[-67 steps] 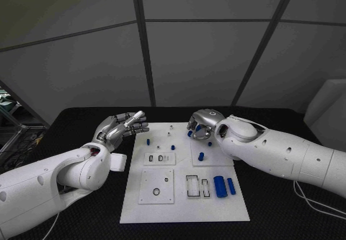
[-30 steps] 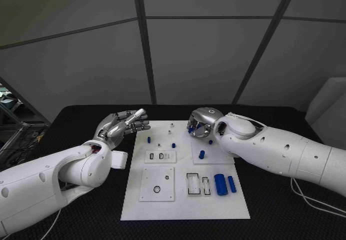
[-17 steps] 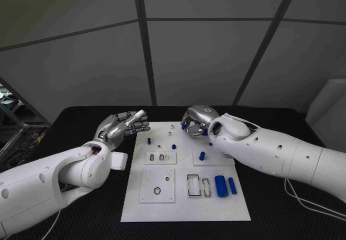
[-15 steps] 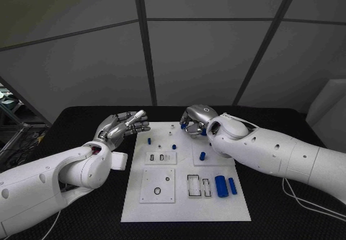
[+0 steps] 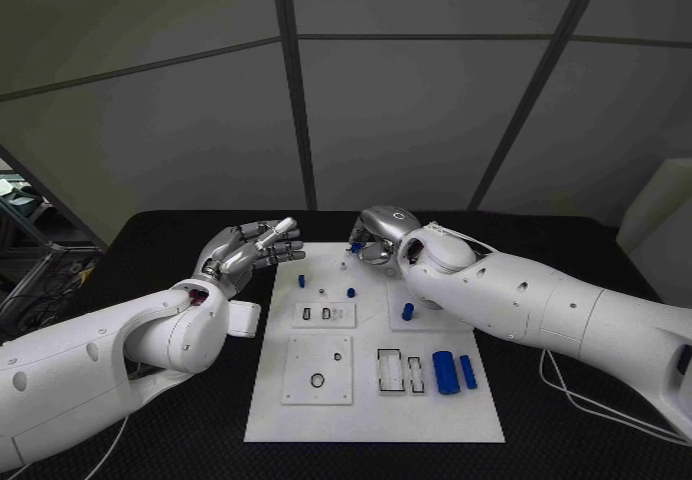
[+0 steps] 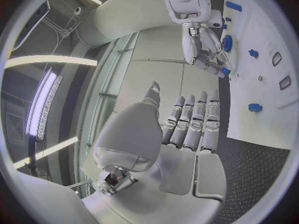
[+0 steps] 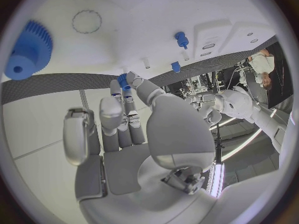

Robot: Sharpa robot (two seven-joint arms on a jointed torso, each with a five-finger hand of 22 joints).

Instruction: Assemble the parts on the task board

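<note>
I read this as the placing step for a small blue part (image 7: 123, 80) that I have pinched at the fingertips of the right hand (image 5: 378, 236). The right wrist view shows the piece caught between the thumb tip and the neighbouring fingertips, with the other fingers curled in toward the palm. The hand hovers over the far end of the task board (image 5: 372, 420), and the part looks clear of the surface.

Just beyond those fingertips stand two thin white pins (image 7: 146, 62), and a little past them two blue pegs (image 7: 181, 38) already seated upright. My guess is that the held piece belongs on one of the pins, though I cannot tell which. Off to the side of the fingers, farther out, a blue gear (image 7: 29, 49) sits on its plate near a drawn circle.

The left hand (image 5: 248, 250) grips nothing. Its fingers lie side by side, fairly straight, raised off the table just beside the board's far left corner, well apart from any part.

Nearer to me, two blue cylinders (image 5: 446, 372) lie by the rectangular slots, untouched, so much of the assembly looks undone.

Next I need a small, careful descent: line the part's bore over the pin, keep it upright, and release only once it seats.
</note>
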